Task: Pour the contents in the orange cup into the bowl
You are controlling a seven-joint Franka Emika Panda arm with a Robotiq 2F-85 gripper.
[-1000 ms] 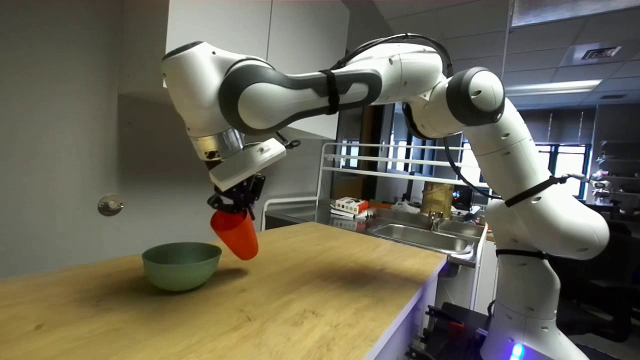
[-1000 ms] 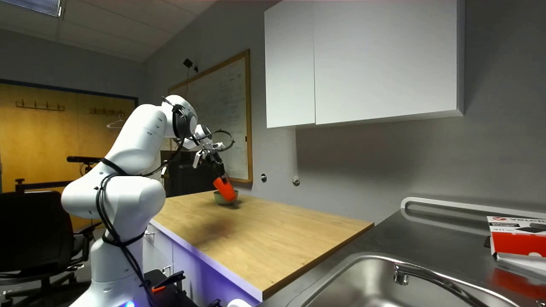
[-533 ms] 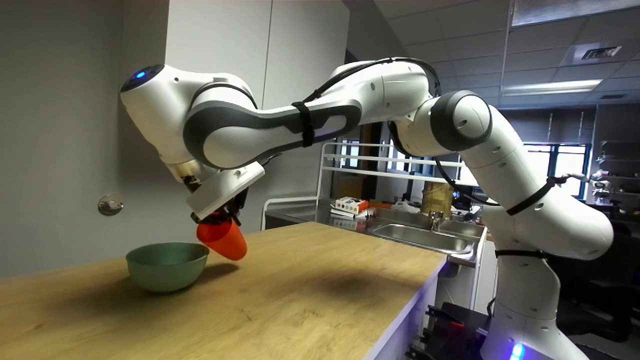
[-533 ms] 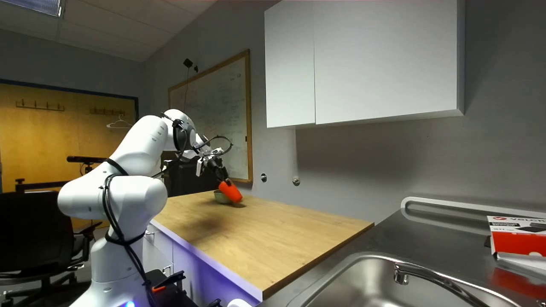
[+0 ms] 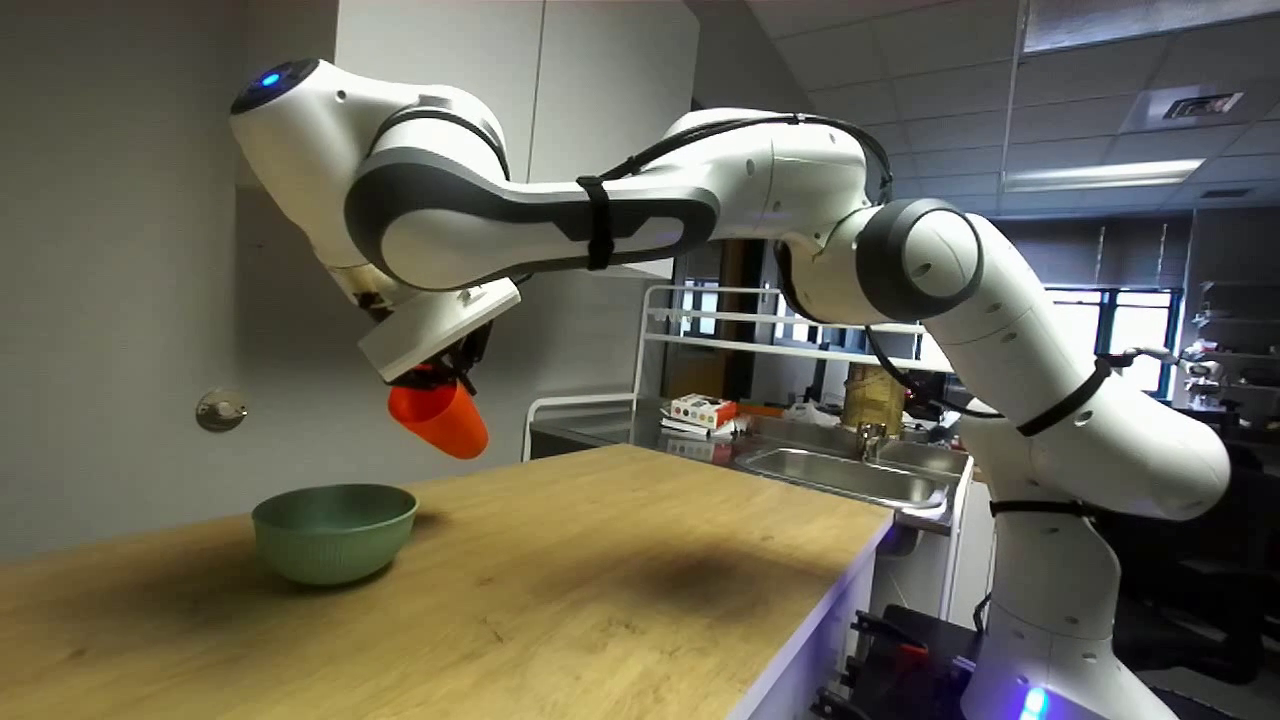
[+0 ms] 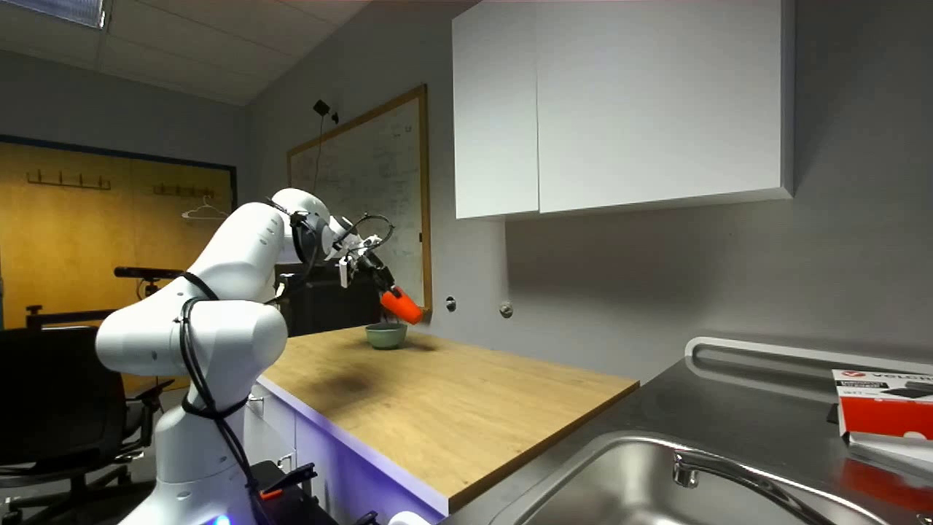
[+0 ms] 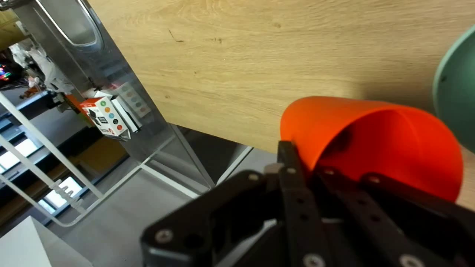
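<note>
The orange cup (image 5: 440, 418) hangs in the air above and right of the bowl (image 5: 335, 545) in an exterior view. It is tilted, mouth up toward the bowl's side and base lower right. My gripper (image 5: 437, 378) is shut on the cup's rim. In the wrist view my gripper (image 7: 306, 165) has one finger outside and one inside the cup (image 7: 315, 115); a dark patch inside is unclear. The bowl (image 7: 454, 89) shows partly at the right edge. In an exterior view the cup (image 6: 401, 306) is above the bowl (image 6: 386, 337). The bowl's inside bottom is hidden.
The bowl stands on a wooden table (image 5: 620, 560) near the wall. A white cabinet (image 5: 620, 120) hangs above, behind the arm. A metal sink (image 6: 619, 474) and a red and white box (image 6: 885, 408) are on the neighbouring counter.
The cup and gripper first moved left in an exterior view and the bowl shifted left too. Then the cup rose, tilting further, and came away from the bowl.
</note>
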